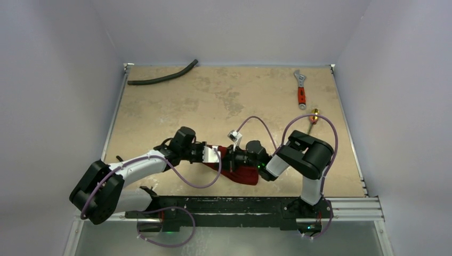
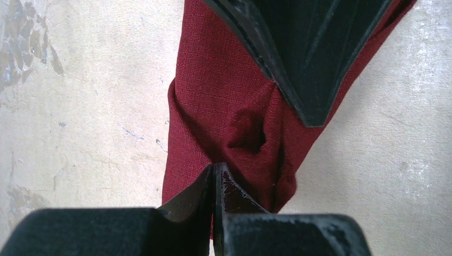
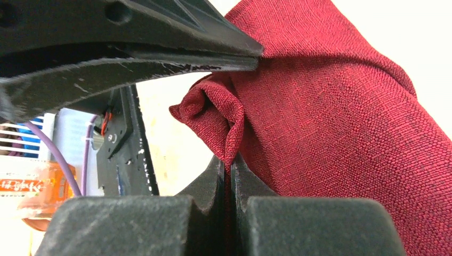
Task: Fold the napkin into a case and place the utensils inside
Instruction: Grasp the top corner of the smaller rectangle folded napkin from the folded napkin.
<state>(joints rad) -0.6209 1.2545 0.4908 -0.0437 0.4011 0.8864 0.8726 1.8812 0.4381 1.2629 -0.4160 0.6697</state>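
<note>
The dark red napkin (image 1: pixel 246 173) lies bunched on the table near the front edge, between my two grippers. My left gripper (image 1: pixel 218 157) is shut on a fold of it; in the left wrist view the jaws (image 2: pixel 215 169) pinch the napkin (image 2: pixel 213 90), which puckers there. My right gripper (image 1: pixel 235 160) comes from the other side and is shut on a raised crease of the napkin (image 3: pixel 330 106), its closed tips (image 3: pixel 229 162) showing cloth between them. Each wrist view shows the other gripper's fingers (image 2: pixel 309 53) (image 3: pixel 133 58) close by on the cloth. One screwdriver with a yellow-and-red handle (image 1: pixel 313 115) lies at the right.
A black hose (image 1: pixel 162 78) lies at the far left corner. A red-handled silver wrench (image 1: pixel 301 90) lies at the far right, just beyond the screwdriver. A black rail (image 1: pixel 234 205) with the arm bases runs along the near edge. White walls enclose the table.
</note>
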